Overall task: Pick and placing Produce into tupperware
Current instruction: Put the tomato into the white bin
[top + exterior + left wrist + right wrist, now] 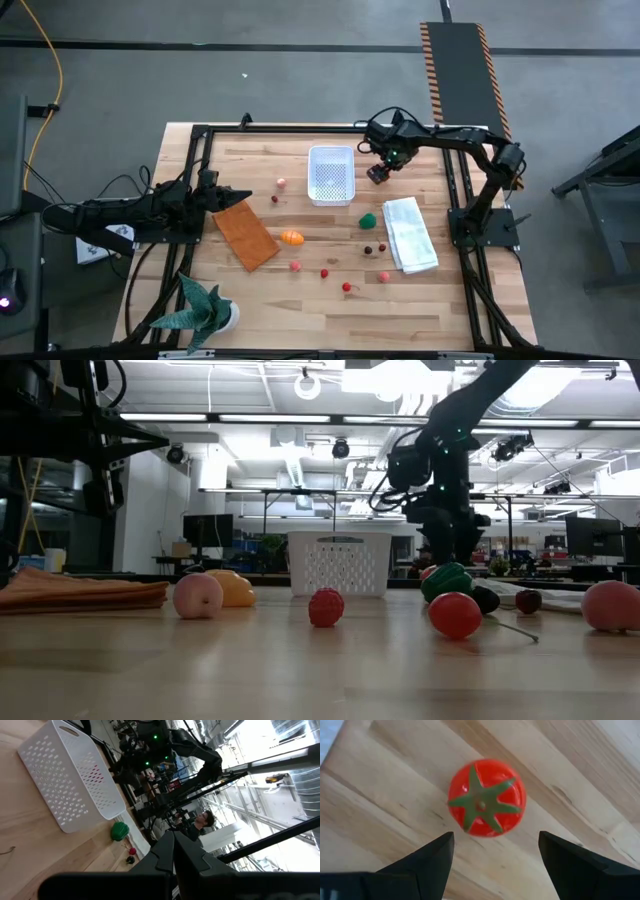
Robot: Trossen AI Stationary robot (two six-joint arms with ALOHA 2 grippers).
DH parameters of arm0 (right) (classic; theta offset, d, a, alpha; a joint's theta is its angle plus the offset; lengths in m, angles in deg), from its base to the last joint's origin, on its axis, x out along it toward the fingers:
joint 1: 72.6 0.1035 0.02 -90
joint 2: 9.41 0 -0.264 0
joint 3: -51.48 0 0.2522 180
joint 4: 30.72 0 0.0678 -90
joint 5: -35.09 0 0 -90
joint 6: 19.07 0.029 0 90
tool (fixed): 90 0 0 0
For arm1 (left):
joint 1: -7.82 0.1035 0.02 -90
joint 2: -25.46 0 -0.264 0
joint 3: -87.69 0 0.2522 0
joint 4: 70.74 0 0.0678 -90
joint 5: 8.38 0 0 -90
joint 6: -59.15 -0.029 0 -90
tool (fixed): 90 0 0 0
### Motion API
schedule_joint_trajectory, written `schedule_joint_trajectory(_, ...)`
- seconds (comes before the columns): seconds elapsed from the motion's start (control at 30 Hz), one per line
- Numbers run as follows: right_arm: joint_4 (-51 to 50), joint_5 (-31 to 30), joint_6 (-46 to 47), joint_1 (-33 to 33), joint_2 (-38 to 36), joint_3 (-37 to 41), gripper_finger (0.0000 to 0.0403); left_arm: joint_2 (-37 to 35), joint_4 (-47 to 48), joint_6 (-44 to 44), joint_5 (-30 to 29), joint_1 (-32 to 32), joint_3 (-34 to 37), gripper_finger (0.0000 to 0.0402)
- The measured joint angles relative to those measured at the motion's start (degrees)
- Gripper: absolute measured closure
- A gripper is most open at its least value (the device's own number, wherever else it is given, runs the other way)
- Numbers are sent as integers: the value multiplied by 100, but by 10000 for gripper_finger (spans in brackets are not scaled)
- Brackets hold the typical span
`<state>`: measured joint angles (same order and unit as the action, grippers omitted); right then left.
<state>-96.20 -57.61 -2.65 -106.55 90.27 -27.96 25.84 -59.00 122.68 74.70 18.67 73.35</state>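
Observation:
The white perforated tupperware [331,172] stands at the table's far middle. My right gripper [495,850] points down just right of it, open, its fingers apart above a red tomato with a green star top [486,797] that lies on the wood; the gripper hides the tomato in the high view. More produce rests on the table: a green piece [368,219], an orange carrot-like piece [291,237], a pink ball [282,182], and several small red, pink and dark berries [325,271]. My left gripper [235,196] waits shut at the left.
An orange-brown flat rectangle [244,233] lies left of centre, under the left gripper's tip. A folded white cloth [410,235] lies at the right. A green spiky plant [205,305] stands at the near left corner. Black frame rails run along the table's sides.

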Motion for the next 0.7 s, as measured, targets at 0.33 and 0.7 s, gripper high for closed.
schedule_joint_trajectory(0.33, 612, 269, 243, -26, 0, -69, 120, 0, 2, 122, 2, -1, 0, 401)
schedule_joint_trajectory(0.7, 621, 180, 258, -134, 0, -52, 120, 0, 2, 141, 2, -1, 0, 401)
